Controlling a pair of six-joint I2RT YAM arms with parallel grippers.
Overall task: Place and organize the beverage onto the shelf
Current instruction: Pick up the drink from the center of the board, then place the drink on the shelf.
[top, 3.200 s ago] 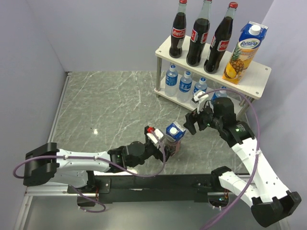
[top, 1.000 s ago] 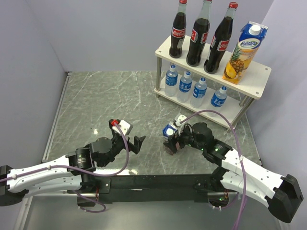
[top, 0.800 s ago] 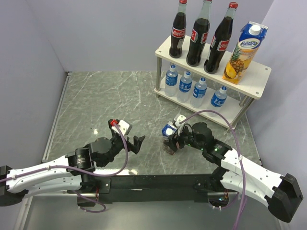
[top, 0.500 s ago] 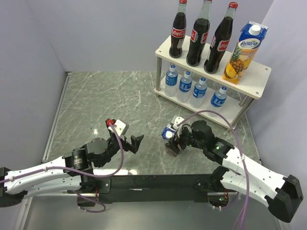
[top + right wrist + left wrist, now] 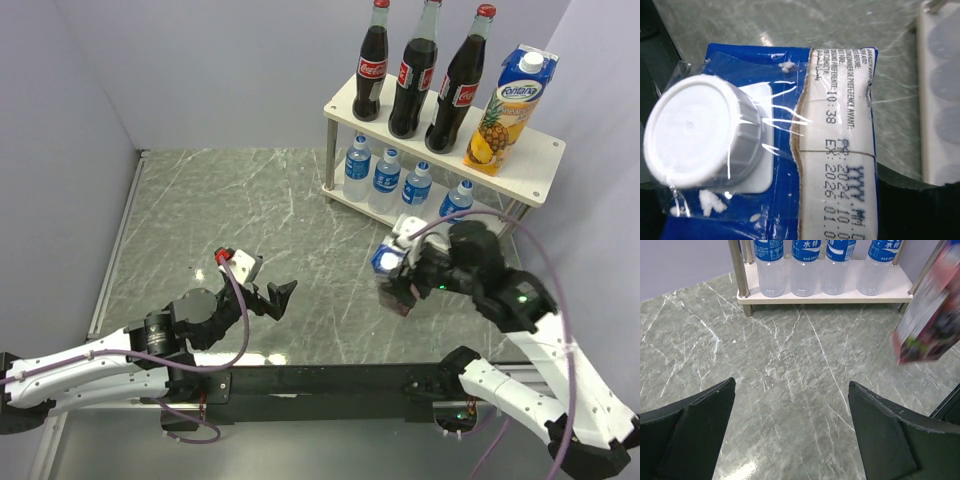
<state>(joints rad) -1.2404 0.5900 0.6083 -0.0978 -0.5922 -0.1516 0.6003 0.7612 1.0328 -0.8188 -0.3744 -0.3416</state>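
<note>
Grey marble table (image 5: 230, 200) lay under both arms. Close to the shelf (image 5: 540, 160), the right gripper (image 5: 405, 275) clamped a tilted juice carton (image 5: 388, 262). At near left the left gripper (image 5: 268, 295) gaped wide, empty. On the shelf stood colas (image 5: 412, 75) and a second carton (image 5: 508, 100) above, waters (image 5: 387, 180) below

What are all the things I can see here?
cola bottles: three, dark with red caps, top board of the shelf
pineapple juice carton: one, blue and yellow, right end of the top board
water bottles: four, clear with blue labels, lower board
shelf: one, pale boards on silver legs, far right of the table
second juice carton: one, blue top, white cap, tilted in front of the shelf
table: one, grey-green marble
left tool: black, open, empty
right tool: black, shut on the second juice carton
</note>
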